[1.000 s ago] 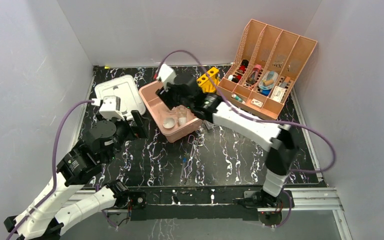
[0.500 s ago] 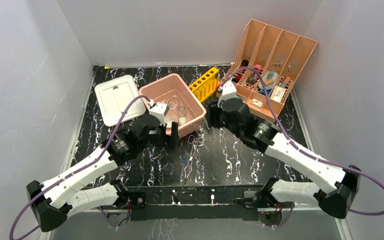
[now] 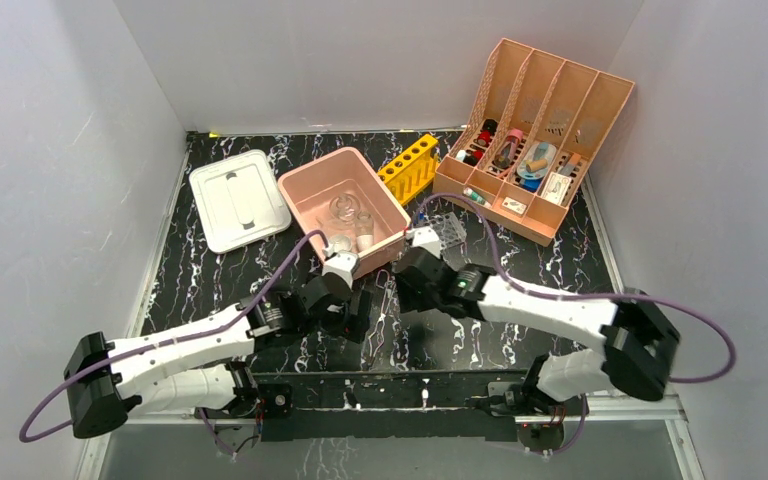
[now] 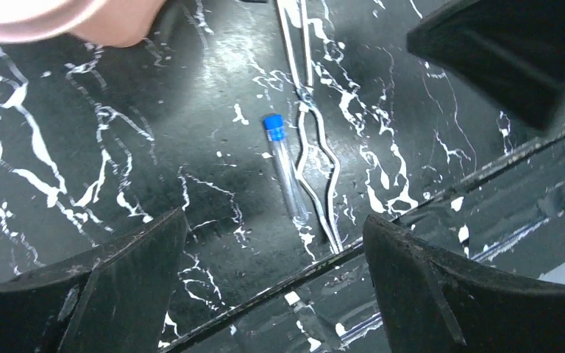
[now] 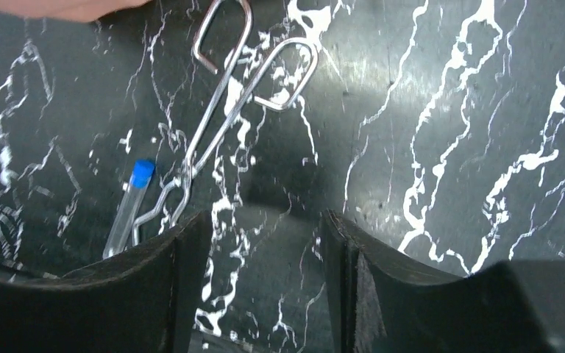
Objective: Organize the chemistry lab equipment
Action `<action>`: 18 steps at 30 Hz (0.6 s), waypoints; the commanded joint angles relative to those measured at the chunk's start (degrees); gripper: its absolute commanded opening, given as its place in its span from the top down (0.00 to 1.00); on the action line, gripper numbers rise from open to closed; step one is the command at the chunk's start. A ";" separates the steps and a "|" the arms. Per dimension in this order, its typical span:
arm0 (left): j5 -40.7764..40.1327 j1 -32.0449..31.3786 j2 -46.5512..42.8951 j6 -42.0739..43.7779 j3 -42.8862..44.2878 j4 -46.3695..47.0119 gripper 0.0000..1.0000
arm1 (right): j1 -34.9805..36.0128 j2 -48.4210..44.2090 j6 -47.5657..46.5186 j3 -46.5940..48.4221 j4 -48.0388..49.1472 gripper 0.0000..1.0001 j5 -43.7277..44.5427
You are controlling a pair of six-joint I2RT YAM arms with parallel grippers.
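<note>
At 6 o'clock from the large pink tub [image 3: 300, 205], your thin wire tongs [image 3: 385, 310] lay flat on the black marbled table [image 3: 520, 270], loop handles toward the tub. A blue-capped tube [image 4: 285, 173] rested just beside them, at their 9 o'clock. You had the left gripper [image 4: 272, 246] low over both, its jaws spread wide and holding nothing. Your right gripper [image 5: 261, 243] hung at the tongs' 2 o'clock, jaws also apart and empty. Inside the tub sat the round glass flask [image 3: 343, 210], a small beaker [image 3: 365, 232] and a white dish [image 3: 338, 243]. At the tub's 2 o'clock stood the peach organizer [image 3: 540, 130].
</note>
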 commanded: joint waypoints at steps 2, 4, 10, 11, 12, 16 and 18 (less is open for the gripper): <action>-12.95 -0.25 -6.84 -8.44 1.25 -7.07 0.12 | 2.36 11.53 1.71 11.93 -2.03 0.32 8.28; -17.04 -0.23 -9.44 -10.29 2.31 -10.90 0.11 | 2.86 15.90 1.89 14.76 -2.25 0.31 8.03; -22.36 -0.23 -17.80 -12.22 1.89 -15.53 0.11 | 6.29 25.56 5.30 16.83 1.01 0.31 7.50; -22.53 -0.24 -18.73 -12.23 1.83 -15.85 0.11 | 6.59 26.47 5.97 16.76 1.07 0.31 7.53; -22.78 -0.23 -19.37 -12.30 1.69 -16.11 0.11 | 6.74 26.82 6.89 16.56 1.07 0.31 7.46; -23.15 -0.23 -19.85 -12.21 1.52 -16.79 0.11 | 6.86 29.19 8.48 14.47 1.11 0.33 7.15; -23.07 -0.23 -19.23 -11.87 1.60 -16.54 0.11 | 6.81 29.39 8.98 13.16 0.73 0.35 6.96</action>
